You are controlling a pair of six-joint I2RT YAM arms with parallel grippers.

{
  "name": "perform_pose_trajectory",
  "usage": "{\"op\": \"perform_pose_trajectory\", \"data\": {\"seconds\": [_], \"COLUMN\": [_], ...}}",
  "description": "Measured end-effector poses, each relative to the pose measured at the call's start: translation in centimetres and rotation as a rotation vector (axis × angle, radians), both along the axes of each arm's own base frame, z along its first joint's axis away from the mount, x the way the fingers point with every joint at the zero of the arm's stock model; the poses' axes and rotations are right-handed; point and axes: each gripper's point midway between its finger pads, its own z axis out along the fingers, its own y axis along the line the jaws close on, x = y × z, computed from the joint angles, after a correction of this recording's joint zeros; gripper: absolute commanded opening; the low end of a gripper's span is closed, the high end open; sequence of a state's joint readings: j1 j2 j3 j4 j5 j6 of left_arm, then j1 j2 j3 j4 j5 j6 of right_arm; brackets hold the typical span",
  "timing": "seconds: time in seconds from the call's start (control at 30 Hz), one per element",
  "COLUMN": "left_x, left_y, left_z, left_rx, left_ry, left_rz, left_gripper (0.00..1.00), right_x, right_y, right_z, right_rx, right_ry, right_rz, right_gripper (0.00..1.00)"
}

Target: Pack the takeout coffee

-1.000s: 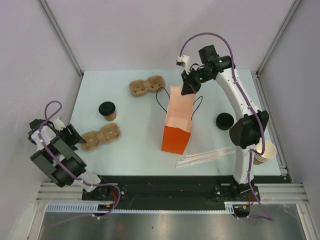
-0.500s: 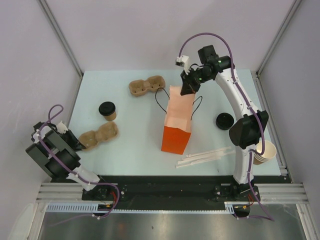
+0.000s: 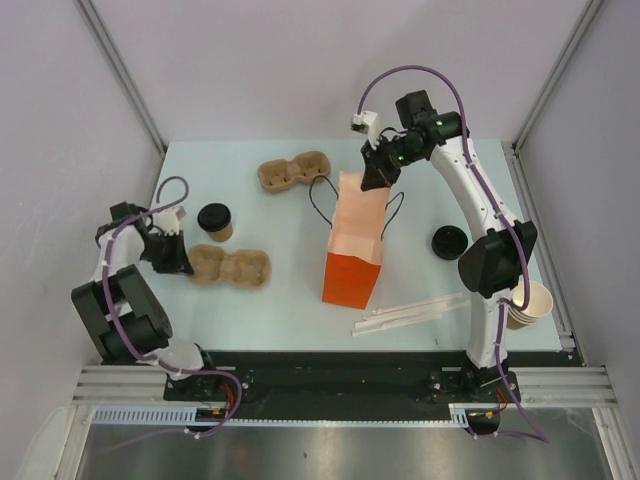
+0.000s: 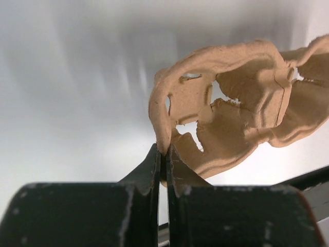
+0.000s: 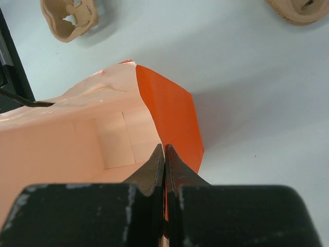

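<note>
On the table (image 3: 280, 310), seen from above, the takeout coffee (image 3: 214, 220) stands upright left of centre with its lid on. It is well apart from the orange bag (image 3: 353, 250) and outside it. The left gripper (image 3: 185, 262) sits just in front of the cup, at the left end of a pulp carrier (image 3: 232, 267) that lies near the coffee, and neither of the carrier's wells holds the cup. The right gripper (image 3: 378, 178) is at the far rim of the bag, which stands with its mouth open. A second carrier (image 3: 293, 172), a loose black lid (image 3: 447, 241), wooden sticks (image 3: 410, 315) and a stack of lidless cups (image 3: 528, 300) lie around, and neither gripper touches any of them.

At the left wrist, the left gripper (image 4: 162, 154) has its jaws pinched almost together on the thin edge of the pulp carrier (image 4: 231, 116). The background is too blurred to tell whether the carrier rests on the table.

At the right wrist, the right gripper (image 5: 164, 154) is closed on the top edge of the orange bag (image 5: 172, 110) and holds the mouth open. The pale inside looks empty as far as this view reaches.

By my judgement the bag is ready and the carrier is in hand. The coffee is neither seated in the carrier nor in the bag, so most of the packing is not yet done.
</note>
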State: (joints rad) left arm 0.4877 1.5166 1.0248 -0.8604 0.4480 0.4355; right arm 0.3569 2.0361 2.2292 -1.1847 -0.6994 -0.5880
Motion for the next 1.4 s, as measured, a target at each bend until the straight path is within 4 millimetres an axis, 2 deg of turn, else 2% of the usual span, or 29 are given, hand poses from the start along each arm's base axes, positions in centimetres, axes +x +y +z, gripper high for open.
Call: {"op": "perform_pose_trajectory", "data": {"seconds": [0.17,0.33,0.4,0.43,0.57,0.73,0.87,1.07,1.23,1.4], "left_x": [2.2,2.8,2.9,3.1,4.2,4.6,4.1,3.0,3.5,4.4], "left_y": [-2.3,-4.8,-5.7,-6.0,-7.2,-7.6,-6.9,-4.8,-5.2,-5.4], "left_z": [1.4,-0.6,-1.2,-1.4,-1.2,-1.1,-1.0,-1.3,-1.4,-1.4], "left_rx": [0.073,0.109,0.107,0.107,0.124,0.119,0.071,0.03,0.011,-0.003], "left_ry": [-0.034,0.033,0.062,0.063,0.035,0.01,-0.027,-0.042,-0.063,-0.093], "left_rz": [-0.273,-0.515,-0.592,-0.616,-0.704,-0.709,-0.619,-0.472,-0.45,-0.436], "left_gripper": [0.08,0.1,0.15,0.26,0.43,0.54,0.55,0.51,0.49,0.43], "right_x": [0.0,0.0,-0.1,-0.1,-0.2,-0.3,-0.4,-0.6,-0.7,-0.7], "right_y": [0.0,0.0,0.1,0.1,0.2,0.2,0.1,0.1,0.1,0.2], "right_z": [0.0,0.0,0.0,0.0,0.0,0.0,-0.1,-0.2,-0.1,-0.1], "right_rx": [0.001,0.002,0.005,0.007,0.012,0.014,0.009,0.005,0.009,0.014], "right_ry": [0.0,0.001,0.004,0.005,0.009,0.011,0.014,0.022,0.023,0.026], "right_rz": [0.001,0.001,0.004,0.005,0.01,0.011,0.016,0.018,0.021,0.024], "right_gripper": [0.0,0.0,0.0,0.0,0.0,0.0,0.0,0.0,0.0,0.0]}}
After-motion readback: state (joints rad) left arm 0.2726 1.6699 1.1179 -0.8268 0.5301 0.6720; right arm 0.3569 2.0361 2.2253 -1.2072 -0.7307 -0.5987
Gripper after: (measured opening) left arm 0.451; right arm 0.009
